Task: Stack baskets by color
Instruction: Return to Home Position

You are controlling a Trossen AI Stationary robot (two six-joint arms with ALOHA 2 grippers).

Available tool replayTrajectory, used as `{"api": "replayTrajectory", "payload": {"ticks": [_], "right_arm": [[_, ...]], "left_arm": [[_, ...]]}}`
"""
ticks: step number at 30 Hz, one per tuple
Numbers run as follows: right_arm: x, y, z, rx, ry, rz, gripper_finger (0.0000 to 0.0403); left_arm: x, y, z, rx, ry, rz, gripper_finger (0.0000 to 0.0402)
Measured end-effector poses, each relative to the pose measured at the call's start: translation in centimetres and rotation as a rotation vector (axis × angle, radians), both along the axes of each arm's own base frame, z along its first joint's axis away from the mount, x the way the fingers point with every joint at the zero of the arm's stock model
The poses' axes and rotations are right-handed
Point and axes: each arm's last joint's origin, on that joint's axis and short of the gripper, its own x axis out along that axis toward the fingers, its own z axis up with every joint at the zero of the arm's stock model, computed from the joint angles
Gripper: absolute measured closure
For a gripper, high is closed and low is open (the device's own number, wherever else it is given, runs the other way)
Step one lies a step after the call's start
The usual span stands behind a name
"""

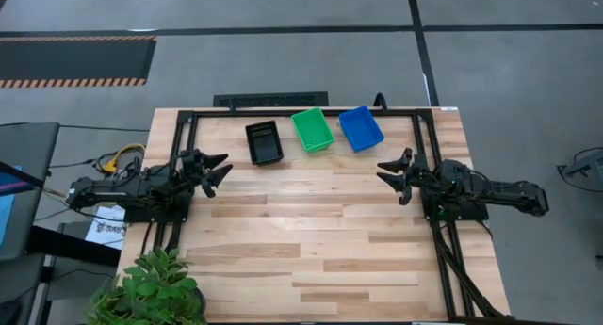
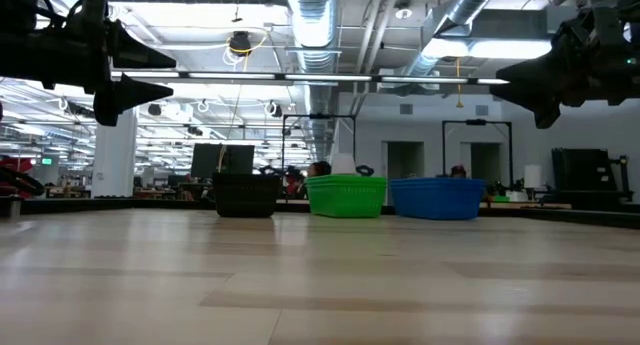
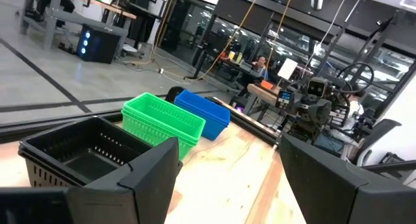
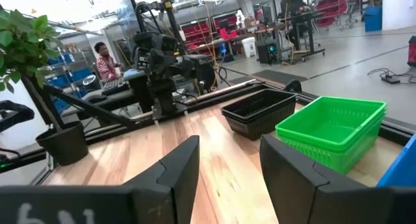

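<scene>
1. Standing in a row along the upper centre of the high view: black baskets (image 1: 265, 142), green baskets (image 1: 313, 129), blue baskets (image 1: 361, 127). Each colour is nested into its own stack, and the stacks sit close together but apart.
2. Low view shows the same order, from left to right across the frame: black, green, blue, all sitting flat on the wooden table (image 1: 311, 240).
3. Left gripper (image 1: 224, 169) is at mid-left of the high view, raised off the wood, with its fingers spread wide and nothing between them.
4. Right gripper (image 1: 382, 172) is at mid-right, facing the left one, about half open and holding nothing.
5. Both grippers are well apart from the stacks.
6. A potted plant (image 1: 155, 292) stands at the lower left corner.
</scene>
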Motion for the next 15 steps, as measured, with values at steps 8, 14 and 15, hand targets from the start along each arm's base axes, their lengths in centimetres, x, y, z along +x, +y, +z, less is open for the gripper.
{"api": "replayTrajectory", "payload": {"ticks": [8, 14, 15], "right_arm": [[0.0, -0.01, -0.06, 0.001, 0.005, -0.001, 0.0223], [0.0, -0.01, -0.07, 0.001, 0.007, -0.001, 0.0219], [0.0, -0.01, -0.07, 0.001, 0.006, -0.001, 0.0218]], "left_arm": [[0.0, 0.0, -0.01, -0.003, 0.0, 0.001, 0.0145], [0.0, 0.0, -0.02, -0.003, 0.0, 0.001, 0.0145], [0.0, 0.0, -0.01, -0.003, 0.0, 0.001, 0.0145]]}}
